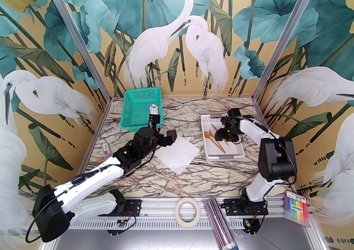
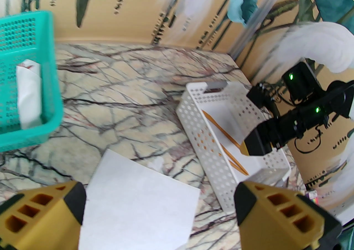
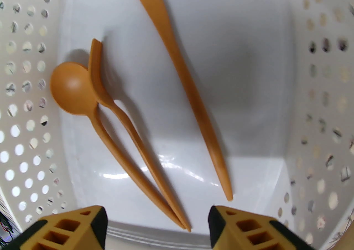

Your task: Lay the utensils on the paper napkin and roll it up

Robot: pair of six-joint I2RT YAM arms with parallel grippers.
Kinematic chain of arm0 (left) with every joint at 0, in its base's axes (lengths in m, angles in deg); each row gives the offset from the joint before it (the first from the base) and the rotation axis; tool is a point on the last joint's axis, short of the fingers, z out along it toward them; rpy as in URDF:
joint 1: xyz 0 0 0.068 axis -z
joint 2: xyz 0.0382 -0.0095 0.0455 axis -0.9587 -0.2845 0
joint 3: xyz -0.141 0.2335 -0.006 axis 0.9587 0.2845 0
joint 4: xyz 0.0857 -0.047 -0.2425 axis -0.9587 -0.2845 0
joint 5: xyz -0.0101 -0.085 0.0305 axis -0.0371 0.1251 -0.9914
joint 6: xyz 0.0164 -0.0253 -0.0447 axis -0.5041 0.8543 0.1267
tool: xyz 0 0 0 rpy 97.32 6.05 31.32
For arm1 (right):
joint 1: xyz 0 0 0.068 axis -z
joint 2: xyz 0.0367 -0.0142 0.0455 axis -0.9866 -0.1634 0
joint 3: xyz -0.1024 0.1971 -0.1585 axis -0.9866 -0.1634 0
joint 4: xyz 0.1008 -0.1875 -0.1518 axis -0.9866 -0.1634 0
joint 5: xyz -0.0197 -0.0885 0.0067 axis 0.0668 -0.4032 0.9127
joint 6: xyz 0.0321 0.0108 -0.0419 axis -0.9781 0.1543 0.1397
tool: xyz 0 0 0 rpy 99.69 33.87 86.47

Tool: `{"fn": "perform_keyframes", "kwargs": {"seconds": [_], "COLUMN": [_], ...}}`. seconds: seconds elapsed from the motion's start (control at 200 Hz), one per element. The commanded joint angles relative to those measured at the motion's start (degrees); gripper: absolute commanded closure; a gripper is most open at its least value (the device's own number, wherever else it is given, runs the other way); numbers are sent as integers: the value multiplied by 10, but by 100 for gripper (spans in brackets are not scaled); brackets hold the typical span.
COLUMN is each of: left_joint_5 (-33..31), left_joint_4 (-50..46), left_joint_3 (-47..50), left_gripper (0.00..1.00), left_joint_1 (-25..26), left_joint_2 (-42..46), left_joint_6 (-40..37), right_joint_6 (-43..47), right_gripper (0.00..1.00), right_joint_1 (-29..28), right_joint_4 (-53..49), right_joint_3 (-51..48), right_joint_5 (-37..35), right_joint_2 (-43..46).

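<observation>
The utensils lie in the white perforated tray (image 3: 33,82): a round-bowled spoon (image 3: 72,91), a fork (image 3: 110,102) leaning against it, and a knife (image 3: 179,71) to their right, all orange-brown. My right gripper (image 3: 157,226) hovers open over their handle ends, holding nothing; from above it (image 1: 221,138) sits over the tray (image 1: 237,154). The paper napkin (image 1: 178,154) lies flat and bare on the marble table, left of the tray. My left gripper (image 1: 167,139) is at the napkin's far-left corner, open wide and empty, with the napkin (image 2: 138,201) below its fingers (image 2: 41,213).
A green mesh basket (image 1: 130,110) at the back left holds a white rolled bundle (image 1: 153,109). A small card (image 1: 106,151) lies by the left wall. On the near rail are a tape roll (image 1: 187,211), striped sticks (image 1: 218,221) and a marker pack (image 1: 297,207).
</observation>
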Motion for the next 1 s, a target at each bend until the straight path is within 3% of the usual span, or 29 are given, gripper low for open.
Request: {"fn": "perform_keyframes", "kwargs": {"seconds": [0.0, 0.215, 0.715, 0.995], "left_joint_5": [-39, -47, -47, -44], "left_joint_4": [7, -4, -12, -16], "left_joint_3": [9, 9, 9, 10], "left_gripper": [4, 4, 3, 2], "left_joint_1": [-3, -4, -4, -4], "left_joint_2": [19, 23, 17, 17], "left_joint_6": [-21, -25, -23, -19], "right_joint_6": [3, -1, -4, -7], "right_gripper": [42, 52, 59, 70], "right_joint_1": [-5, -6, -11, -15], "right_joint_4": [-7, -2, 3, 8], "right_joint_3": [19, 24, 26, 23], "right_joint_5": [-9, -11, -15, -25], "right_joint_2": [-18, -49, -82, -92]}}
